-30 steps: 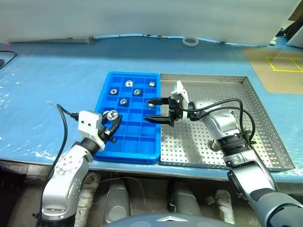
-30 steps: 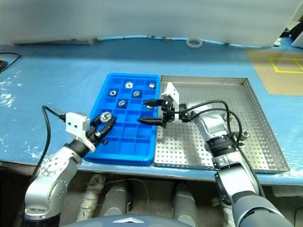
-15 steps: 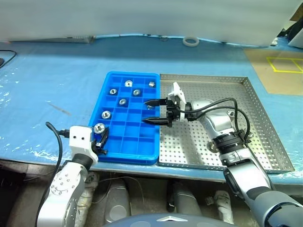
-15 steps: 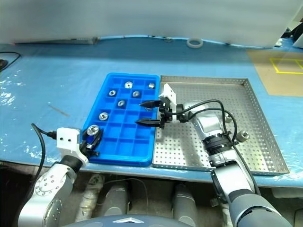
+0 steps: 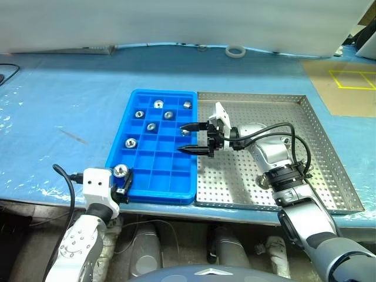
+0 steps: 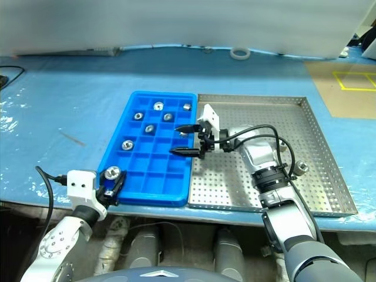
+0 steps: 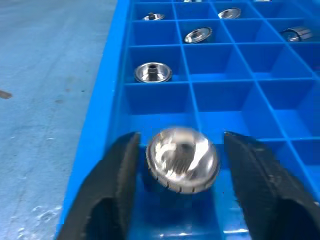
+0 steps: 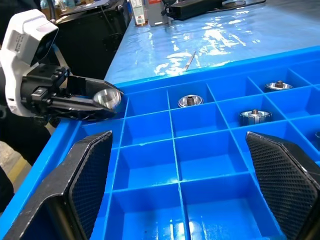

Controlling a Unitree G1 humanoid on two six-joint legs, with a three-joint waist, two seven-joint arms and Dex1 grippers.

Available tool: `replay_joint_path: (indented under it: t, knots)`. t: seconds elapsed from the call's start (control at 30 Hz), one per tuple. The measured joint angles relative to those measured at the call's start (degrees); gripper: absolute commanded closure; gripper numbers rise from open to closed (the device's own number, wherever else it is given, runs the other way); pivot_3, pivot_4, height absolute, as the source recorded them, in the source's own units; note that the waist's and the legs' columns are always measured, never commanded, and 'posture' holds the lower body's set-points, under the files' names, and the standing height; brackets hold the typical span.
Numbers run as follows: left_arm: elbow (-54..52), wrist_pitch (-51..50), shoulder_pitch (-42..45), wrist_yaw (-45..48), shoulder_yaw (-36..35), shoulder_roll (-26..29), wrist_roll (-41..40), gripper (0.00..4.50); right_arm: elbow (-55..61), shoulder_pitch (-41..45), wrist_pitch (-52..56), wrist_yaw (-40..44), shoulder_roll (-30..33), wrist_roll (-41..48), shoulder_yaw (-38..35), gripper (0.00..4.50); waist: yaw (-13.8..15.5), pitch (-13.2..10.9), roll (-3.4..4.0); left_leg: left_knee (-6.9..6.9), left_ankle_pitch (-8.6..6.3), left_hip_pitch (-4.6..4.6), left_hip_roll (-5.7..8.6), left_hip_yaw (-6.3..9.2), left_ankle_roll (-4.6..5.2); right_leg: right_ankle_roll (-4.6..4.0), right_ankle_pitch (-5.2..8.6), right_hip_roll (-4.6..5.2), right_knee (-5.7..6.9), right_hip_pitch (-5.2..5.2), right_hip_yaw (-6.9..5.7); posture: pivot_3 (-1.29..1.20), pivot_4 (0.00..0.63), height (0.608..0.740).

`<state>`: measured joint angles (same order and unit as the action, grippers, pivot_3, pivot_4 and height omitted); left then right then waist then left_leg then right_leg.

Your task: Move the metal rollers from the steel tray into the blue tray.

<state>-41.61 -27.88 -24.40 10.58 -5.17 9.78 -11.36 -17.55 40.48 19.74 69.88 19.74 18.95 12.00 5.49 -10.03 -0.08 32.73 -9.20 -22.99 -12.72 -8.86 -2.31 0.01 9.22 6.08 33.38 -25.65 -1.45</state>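
The blue tray [image 5: 158, 195] lies left of the steel tray [image 5: 276, 111], edge to edge. Several metal rollers [image 5: 151, 126] sit in its far compartments. My left gripper [image 5: 122, 175] hangs at the blue tray's near left corner. Its fingers [image 7: 117, 165] stand open, with a gap on each side of the roller [image 7: 182, 160] between them, over the corner compartment. That roller also shows in the right wrist view [image 8: 107, 98]. My right gripper [image 5: 182, 137] points left over the blue tray's right edge, open, with nothing between its fingers [image 8: 90, 175].
A white tape ring [image 5: 235, 51] lies at the far edge of the pale blue table cover. A brown table patch with yellow lines [image 5: 346, 82] shows at the far right. My right arm lies across the steel tray's middle.
My left gripper has drawn back and down from mid-tray to the blue tray's near left corner with the roller, and its fingers have parted from it. The right gripper has stayed put.
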Motion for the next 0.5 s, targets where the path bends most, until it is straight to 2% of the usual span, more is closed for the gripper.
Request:
replay_joint_path:
  t: [0.03, 0.3, 0.43, 0.5]
  knots:
    - [0.68, 0.83, 0.15, 0.33, -0.04, 0.04, -0.12, 0.60, 0.00, -0.05, -0.02, -0.05, 0.01, 0.00, -0.04, 0.00, -0.01, 0.04, 0.06, -0.03, 0.02, 0.03, -0.01, 0.00, -0.04, 0.00, 0.00, -0.02, 0.00, 0.00, 0.00, 0.14, 0.150, 0.740]
    - [9.15, 6.07, 6.52, 10.26, -3.64, 3.05, -9.01, 0.60, 1.29, -1.37, 1.24, -2.38, 1.24, 0.85, -2.82, 0.00, 0.41, 0.11, 0.20, -0.28, 0.11, 0.07, 0.01, -0.11, -0.17, -0.02, -0.01, 0.01, 0.08, 0.06, 0.02, 0.02, 0.150, 0.740]
    - [12.79, 1.98, 14.21, 17.48, -5.00, 7.76, -18.02, 0.60, 5.91, -3.83, 4.55, -4.07, 2.92, 3.30, -5.70, 0.00, 0.48, 0.07, 0.13, -0.26, 0.11, 0.03, 0.03, -0.20, -0.17, -0.01, -0.01, 0.04, 0.07, 0.32, 0.06, -0.05, 0.150, 0.740]
    - [13.70, -1.13, 22.46, 21.42, -4.97, 10.06, -24.23, 0.60, 8.76, -5.10, 6.51, -5.57, 3.61, 4.56, -7.46, 0.00, 0.15, 0.06, 0.11, -0.24, 0.11, 0.07, 0.06, -0.37, -0.17, -0.01, -0.01, 0.07, 0.06, 0.40, 0.13, -0.13, 0.150, 0.740]
